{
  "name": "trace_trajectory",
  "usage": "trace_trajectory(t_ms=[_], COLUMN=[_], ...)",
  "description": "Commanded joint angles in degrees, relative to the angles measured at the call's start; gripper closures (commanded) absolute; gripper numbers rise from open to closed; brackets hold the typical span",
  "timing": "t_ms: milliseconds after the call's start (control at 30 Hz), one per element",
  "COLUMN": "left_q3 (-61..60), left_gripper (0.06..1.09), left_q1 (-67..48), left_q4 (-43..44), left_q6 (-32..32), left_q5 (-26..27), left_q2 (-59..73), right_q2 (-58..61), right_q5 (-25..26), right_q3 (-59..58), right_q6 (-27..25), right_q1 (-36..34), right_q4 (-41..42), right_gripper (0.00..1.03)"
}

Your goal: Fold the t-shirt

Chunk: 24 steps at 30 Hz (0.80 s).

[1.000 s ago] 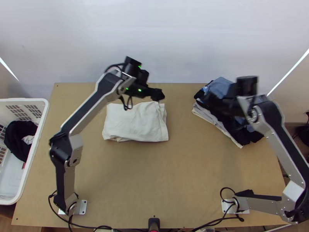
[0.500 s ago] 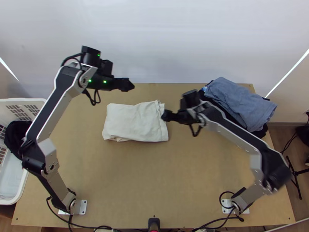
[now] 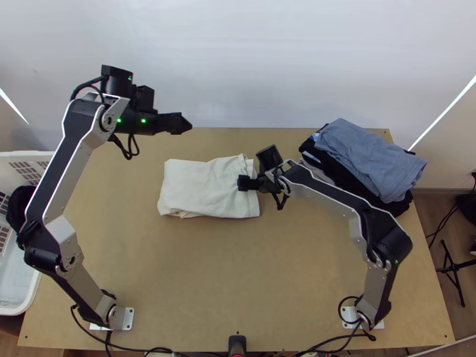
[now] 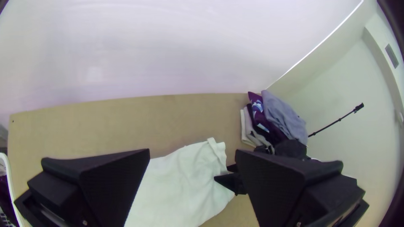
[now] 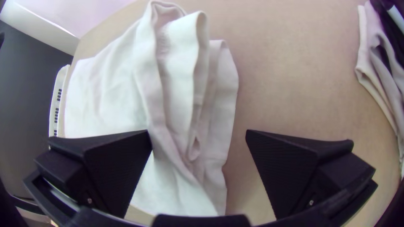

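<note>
White t-shirt [image 3: 205,189] probably light, limp (layers may slip apart); best pinched at layered right edge [image 3: 252,206]; right fingers [image 5: 113,168] spread over it, left fingers [image 4: 111,176] spread too

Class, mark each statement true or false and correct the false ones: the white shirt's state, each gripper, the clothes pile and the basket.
1. The white shirt lies folded on the table. True.
2. The left gripper is clamped on the shirt. False: it is open, beyond the shirt near the table's far edge.
3. The right gripper is at the shirt's side nearer the clothes pile. True.
4. A blue-grey cloth lies on top of that pile. True.
5. The white basket stands at the table's right. False: it is at the left.
</note>
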Motion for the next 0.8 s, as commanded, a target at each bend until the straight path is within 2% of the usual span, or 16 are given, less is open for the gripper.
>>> trace_trajectory(t_ms=[0, 67, 167, 367, 667, 700, 733, 767], left_q3=[1.3, 1.6, 1.6, 1.6, 2.9, 3.0, 2.9, 3.0], left_gripper=[0.10, 0.10, 0.10, 0.10, 0.10, 0.10, 0.10, 0.10], left_q1=[1.6, 1.7, 2.0, 3.3, 6.8, 7.2, 7.6, 8.0], left_q4=[-1.3, -1.6, -2.2, -3.1, -4.9, -5.1, -5.3, -5.6], left_q6=[0.1, 0.1, 0.3, 0.6, 1.0, 1.1, 1.2, 1.4], left_q5=[-0.1, -0.1, -0.2, -0.1, 0.0, 0.0, 0.0, 0.0], left_q2=[-0.2, -0.2, -0.2, -0.3, -1.4, -1.6, -1.8, -2.1], right_q2=[4.2, 4.7, 5.5, 9.6, 21.5, 22.0, 22.1, 21.7], right_q5=[-0.6, -4.5, -10.8, -17.4, -18.4, -18.7, -18.8, -19.0], right_q3=[0.5, 0.6, 1.3, 5.1, 19.8, 20.9, 21.8, 22.2], right_q6=[-0.1, 0.5, 4.7, 8.5, 10.7, 10.8, 10.8, 10.7], right_q1=[-2.5, -2.6, -2.5, 1.2, 9.4, 9.6, 9.7, 9.6], right_q4=[3.0, 4.5, 7.1, 8.8, 8.7, 8.6, 8.5, 8.4], right_gripper=[0.04, 0.04, 0.04, 0.04, 0.04, 0.07, 0.17, 0.35])
